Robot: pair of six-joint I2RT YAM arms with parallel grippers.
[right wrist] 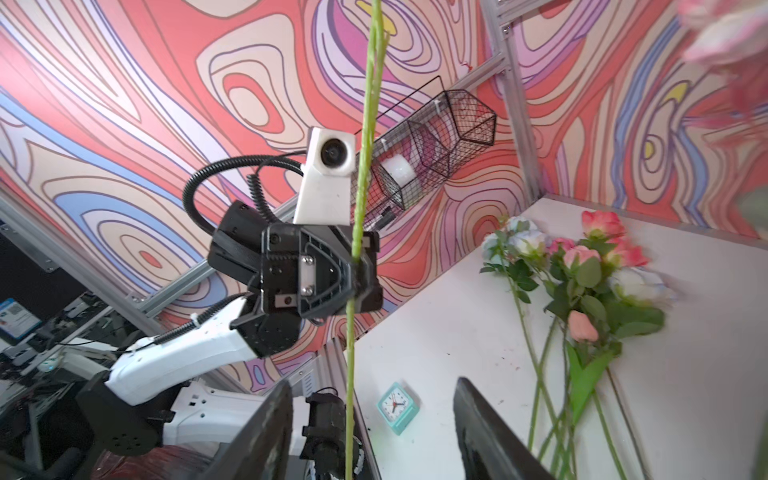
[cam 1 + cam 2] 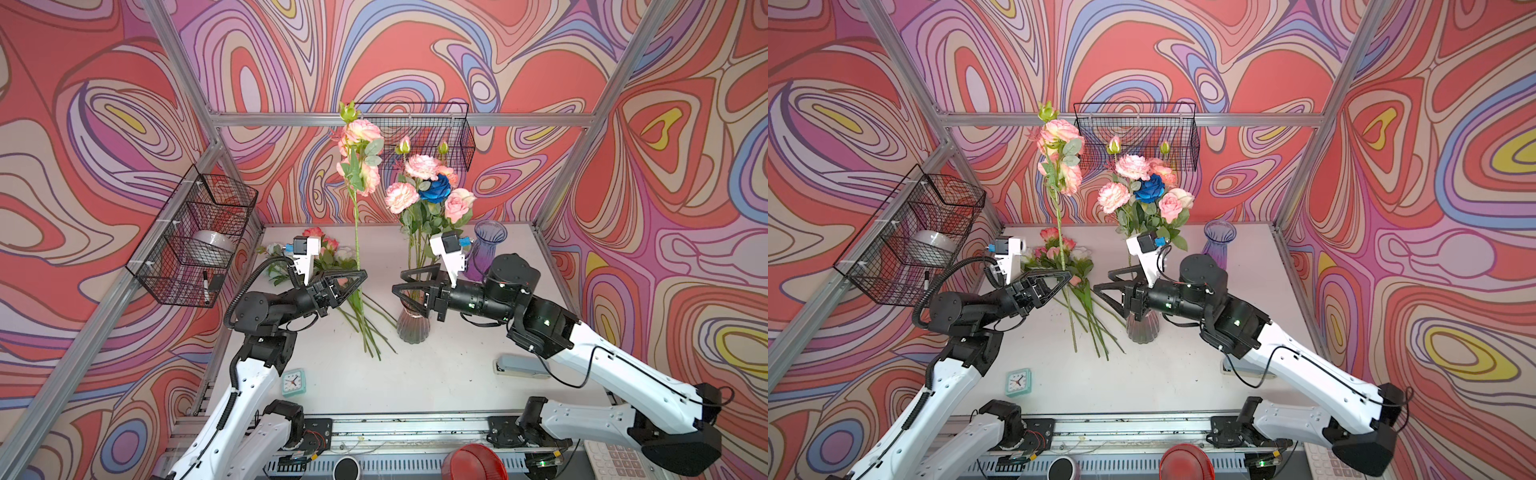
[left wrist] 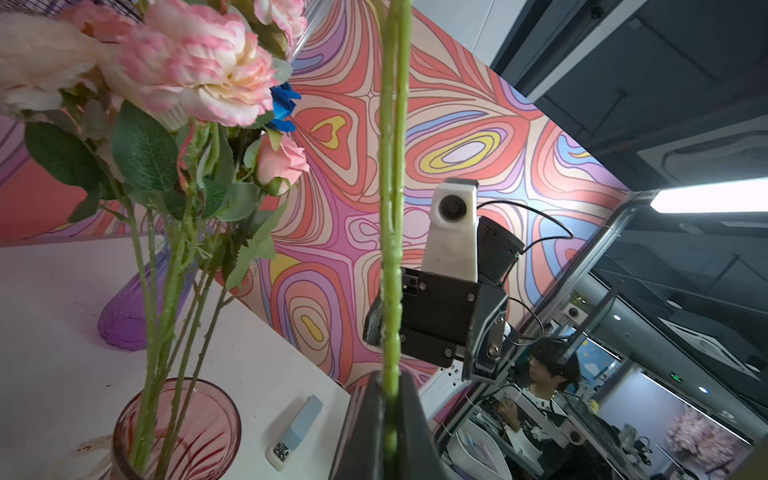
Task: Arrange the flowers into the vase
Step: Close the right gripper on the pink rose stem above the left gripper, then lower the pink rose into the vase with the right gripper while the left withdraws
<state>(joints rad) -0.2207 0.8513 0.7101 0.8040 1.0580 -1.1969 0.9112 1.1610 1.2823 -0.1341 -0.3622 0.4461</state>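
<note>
One stem is pinched upright by the left gripper; the right gripper is spread; carrying over the vase seems needed.

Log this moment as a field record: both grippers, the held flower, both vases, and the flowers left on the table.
left gripper: shut on the tall pink flower's stem, holding it upright
tall pink flower: beside the pink vase, not in it
right gripper: open, facing that stem, not touching it
pink vase: upright, holds a bouquet with one blue rose
purple vase: upright, empty, at the back
loose flowers: lying flat on the table
</note>
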